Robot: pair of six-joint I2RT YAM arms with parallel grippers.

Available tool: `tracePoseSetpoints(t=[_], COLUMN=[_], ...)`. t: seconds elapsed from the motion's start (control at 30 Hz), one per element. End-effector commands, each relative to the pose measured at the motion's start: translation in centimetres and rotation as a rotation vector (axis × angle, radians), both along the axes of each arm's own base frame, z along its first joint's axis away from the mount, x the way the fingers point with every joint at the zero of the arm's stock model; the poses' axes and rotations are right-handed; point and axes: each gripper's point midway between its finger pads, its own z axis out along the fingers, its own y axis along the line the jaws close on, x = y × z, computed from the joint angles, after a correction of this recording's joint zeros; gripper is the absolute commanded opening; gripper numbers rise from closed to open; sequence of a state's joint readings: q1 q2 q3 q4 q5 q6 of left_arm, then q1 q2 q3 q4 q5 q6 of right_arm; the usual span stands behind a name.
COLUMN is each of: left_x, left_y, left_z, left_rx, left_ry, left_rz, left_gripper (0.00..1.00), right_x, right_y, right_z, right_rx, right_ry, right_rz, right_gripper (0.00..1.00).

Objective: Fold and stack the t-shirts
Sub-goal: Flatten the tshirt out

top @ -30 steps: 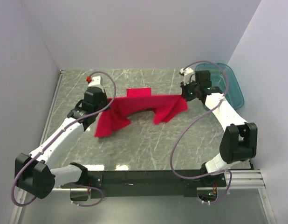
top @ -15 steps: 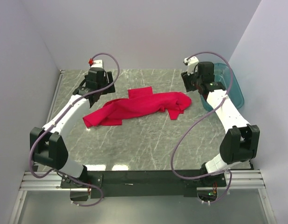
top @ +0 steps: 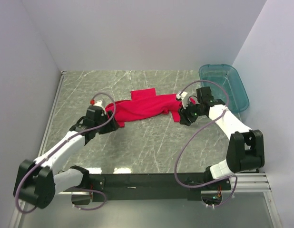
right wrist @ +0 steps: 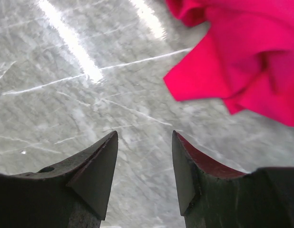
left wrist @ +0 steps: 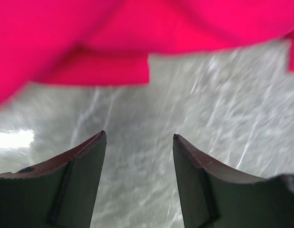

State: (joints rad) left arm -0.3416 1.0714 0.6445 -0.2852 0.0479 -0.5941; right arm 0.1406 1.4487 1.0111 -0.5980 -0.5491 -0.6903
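Note:
A bright red t-shirt [top: 142, 105] lies crumpled across the middle of the marble table, stretched from left to right. Its cloth fills the top of the left wrist view [left wrist: 137, 42] and the upper right of the right wrist view [right wrist: 242, 57]. My left gripper [left wrist: 139, 137] is low at the shirt's left end, open, with only bare table between its fingers. Near the shirt's right end my right gripper [right wrist: 144, 134] stands open too, just short of a cloth corner and holding nothing. From above, the left gripper [top: 113, 124] and the right gripper [top: 181, 117] flank the shirt.
A teal see-through plastic tub [top: 225, 85] stands at the back right, against the right wall. White walls close the table at the back and on both sides. The arms' black base rail [top: 147, 181] runs along the near edge.
Both grippers let go of the shirt, which dropped from a lifted span onto the table. The arms swung back, then came down low again at the shirt's two ends.

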Motion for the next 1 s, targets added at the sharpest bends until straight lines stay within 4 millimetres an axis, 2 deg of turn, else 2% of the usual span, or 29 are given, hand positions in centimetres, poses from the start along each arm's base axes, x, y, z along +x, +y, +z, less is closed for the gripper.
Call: tracePoseSetpoints(t=[0.0,0.03,0.1,0.17,0.23,0.37,0.47,0.83,0.97], left_x=[0.7,1.2,2.0,2.6,2.9,3.6,4.0,5.0,5.3], left_y=[-3.1,-2.9,-3.1,-2.5,-2.8,-2.6,-2.8,-3.4,-3.3], left_z=[0.4,-0.6,-0.7,-2.1,-2.3,-2.7,-3.5,-5.8,-6.5], left_rx=[-0.115,-0.077,-0.028,0.035,0.043,0.078,0.102,0.19,0.229], left_ry=[0.006,0.022,0.02,0.049,0.047,0.034,0.051,0.107,0.112], left_rz=[-0.041,-0.032,-0.032,-0.017,-0.031,-0.023,-0.032,-0.045,-0.041], left_gripper=[0.63,0.63,0.63,0.63,0.63,0.63,0.61,0.57,0.54], right_x=[0.7,0.9,1.3,1.0,1.5,3.5,4.0,4.4,4.9], right_y=[1.4,1.3,1.6,2.2,1.5,0.9,1.1,1.4,1.4], right_z=[0.2,-0.8,-1.6,-3.3,-4.5,-4.7,-5.0,-6.9,-7.1], right_rx=[0.052,0.038,0.013,-0.022,-0.073,-0.108,-0.115,-0.164,-0.169], right_ry=[0.013,0.046,0.082,0.134,0.143,0.109,0.121,0.144,0.147], right_rz=[0.018,0.0,-0.03,-0.025,-0.085,-0.165,-0.183,-0.181,-0.183], right_gripper=[0.56,0.55,0.55,0.53,0.53,0.53,0.53,0.53,0.5])
